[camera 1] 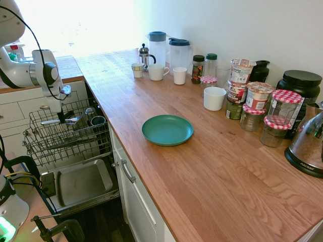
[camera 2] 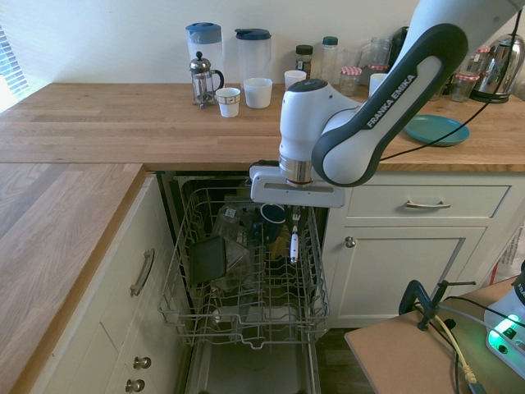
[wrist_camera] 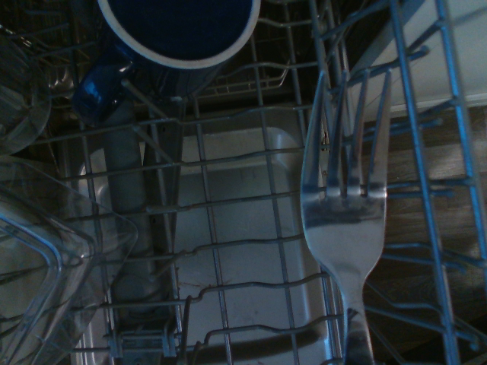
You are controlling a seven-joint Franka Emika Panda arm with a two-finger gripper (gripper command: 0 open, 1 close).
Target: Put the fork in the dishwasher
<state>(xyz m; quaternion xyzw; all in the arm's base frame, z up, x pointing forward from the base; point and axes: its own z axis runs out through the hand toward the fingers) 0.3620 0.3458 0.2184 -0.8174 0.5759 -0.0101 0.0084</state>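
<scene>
Kitchen corner, wooden countertop (camera 1: 202,166) in an L, dishwasher (camera 2: 246,328) open below it with the door dropped and the wire rack (camera 2: 246,304) pulled out.

Fork (camera 2: 294,242) hangs about level under the gripper (camera 2: 295,215), tines sideways, already inside the rack's outline, near its right side as the second exterior view shows it. Wrist view has the fork's tines over the rack wires with the steel door lining showing through beneath. Gripper is closed tight on the fork near its neck and points straight down. Fork looks clear of the wires, but touching or just above can't be told from these views.

Progress, my read: pick-up is done and the carry is done; fork is off the counter and over, partly within, the rack. Left: lower the last bit, let go so it rests in the rack, pull the arm out. Roughly 3 quarters through.

Around it in the rack: blue mug (wrist_camera: 179,34) just beside the fork, clear plastic container (wrist_camera: 46,258), a dark item (camera 2: 207,258) further left in the second exterior view. Up on the counter: green plate (camera 1: 167,129), bare, well apart from the rack. Behind it 2 pitchers (camera 1: 169,50), a french press (camera 1: 145,55), white cups (camera 1: 157,71), several jars (camera 1: 262,108).
</scene>
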